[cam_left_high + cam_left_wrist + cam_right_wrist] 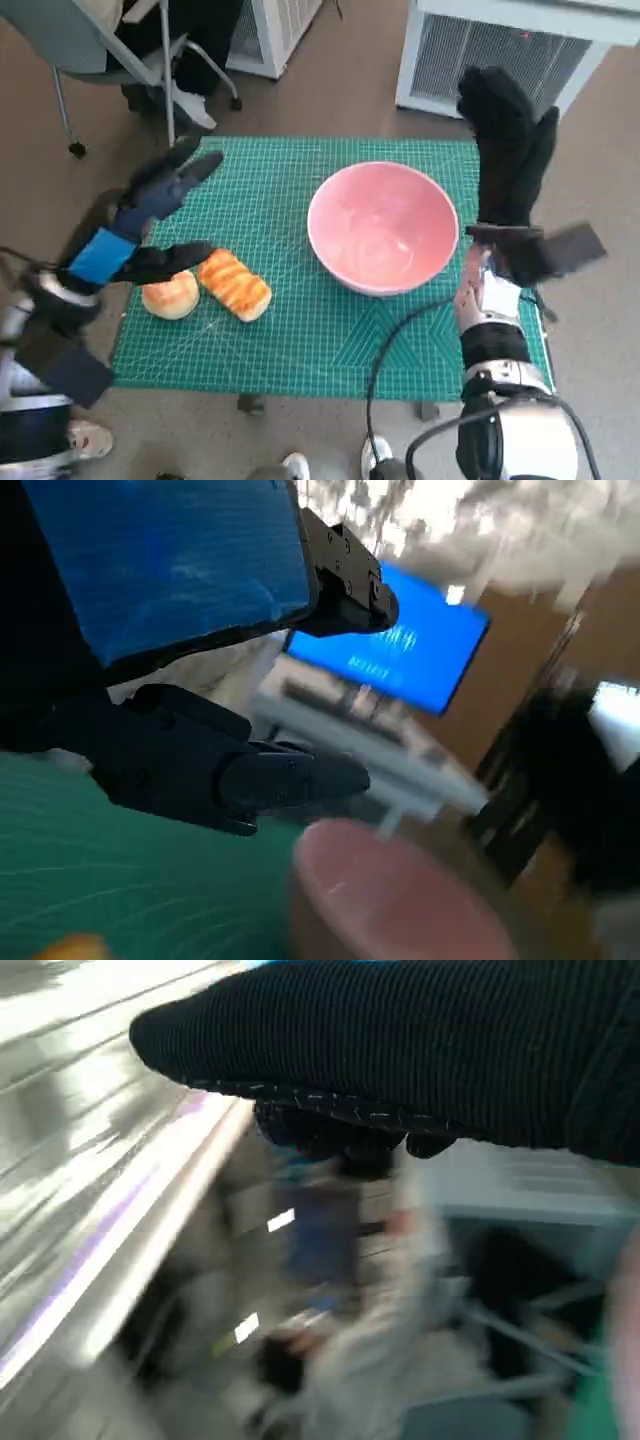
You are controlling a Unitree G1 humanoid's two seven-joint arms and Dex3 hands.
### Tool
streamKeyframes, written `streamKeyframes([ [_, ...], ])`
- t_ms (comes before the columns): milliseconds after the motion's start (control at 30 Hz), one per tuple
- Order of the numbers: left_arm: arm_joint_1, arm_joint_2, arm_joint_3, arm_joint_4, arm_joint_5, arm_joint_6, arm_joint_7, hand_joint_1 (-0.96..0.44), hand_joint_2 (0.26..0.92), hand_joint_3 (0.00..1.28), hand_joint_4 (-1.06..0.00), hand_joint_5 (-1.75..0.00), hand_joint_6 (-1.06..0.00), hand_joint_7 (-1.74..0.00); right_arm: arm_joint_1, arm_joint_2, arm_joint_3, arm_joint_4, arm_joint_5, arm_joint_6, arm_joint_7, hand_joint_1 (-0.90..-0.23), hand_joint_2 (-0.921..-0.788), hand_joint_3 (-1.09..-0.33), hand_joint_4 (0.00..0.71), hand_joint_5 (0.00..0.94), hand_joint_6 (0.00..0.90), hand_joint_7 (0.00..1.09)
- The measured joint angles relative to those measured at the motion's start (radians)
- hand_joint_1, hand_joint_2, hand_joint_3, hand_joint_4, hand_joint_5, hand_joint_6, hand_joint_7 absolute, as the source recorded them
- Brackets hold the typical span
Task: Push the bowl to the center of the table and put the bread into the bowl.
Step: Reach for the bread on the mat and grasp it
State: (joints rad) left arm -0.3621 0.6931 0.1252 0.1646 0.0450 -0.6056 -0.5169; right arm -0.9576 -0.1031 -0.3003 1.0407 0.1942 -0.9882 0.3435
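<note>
A pink bowl [383,227] sits on the green cutting mat [300,340], right of the mat's middle. Two breads lie at the mat's left: a long glazed loaf [234,284] and a round bun [171,296]. My left hand [160,215] hovers above the breads with fingers spread, holding nothing; its thumb hangs over the bun. My right hand [508,150] is raised beside the bowl's right rim, fingers pointing away, empty. The left wrist view shows the bowl [390,895] blurred beyond the black fingers [290,780]. The right wrist view is motion-blurred under the glove [420,1050].
White slatted units [500,55] stand beyond the table's far edge. An office chair [110,50] and a person's legs are at the far left. Feet show on the floor near the table's front edge. A black cable [385,370] loops over the mat's near right.
</note>
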Motion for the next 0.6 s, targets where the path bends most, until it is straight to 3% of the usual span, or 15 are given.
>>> streamKeyframes([
  [100, 0.000, 0.037, -0.024, -0.001, -0.007, 0.045, -0.066, -0.51, 0.886, 0.04, -0.31, -0.02, -0.46, -0.05, 0.015, -0.012, 0.029, -0.081, 0.018, -0.027, 0.064, -0.519, -0.921, -0.873, 0.271, 0.045, -0.001, 0.69],
  [333, -0.014, 0.078, -0.095, 0.001, 0.044, 0.147, -0.145, -0.41, 0.807, 0.00, -0.33, -0.01, -0.48, -0.05, 0.080, -0.030, 0.080, -0.261, 0.100, -0.012, 0.179, -0.546, -0.921, -0.879, 0.243, 0.042, -0.001, 0.65],
  [433, -0.033, 0.079, -0.135, 0.013, 0.092, 0.161, -0.153, -0.36, 0.786, 0.00, -0.33, -0.01, -0.48, -0.05, 0.109, -0.037, 0.096, -0.333, 0.124, 0.011, 0.201, -0.559, -0.921, -0.877, 0.239, 0.044, -0.001, 0.65],
  [600, -0.079, 0.079, -0.207, 0.067, 0.198, 0.142, -0.147, -0.30, 0.759, 0.00, -0.34, -0.01, -0.49, -0.05, 0.153, -0.038, 0.116, -0.428, 0.139, 0.044, 0.206, -0.563, -0.921, -0.869, 0.231, 0.055, -0.001, 0.66],
])
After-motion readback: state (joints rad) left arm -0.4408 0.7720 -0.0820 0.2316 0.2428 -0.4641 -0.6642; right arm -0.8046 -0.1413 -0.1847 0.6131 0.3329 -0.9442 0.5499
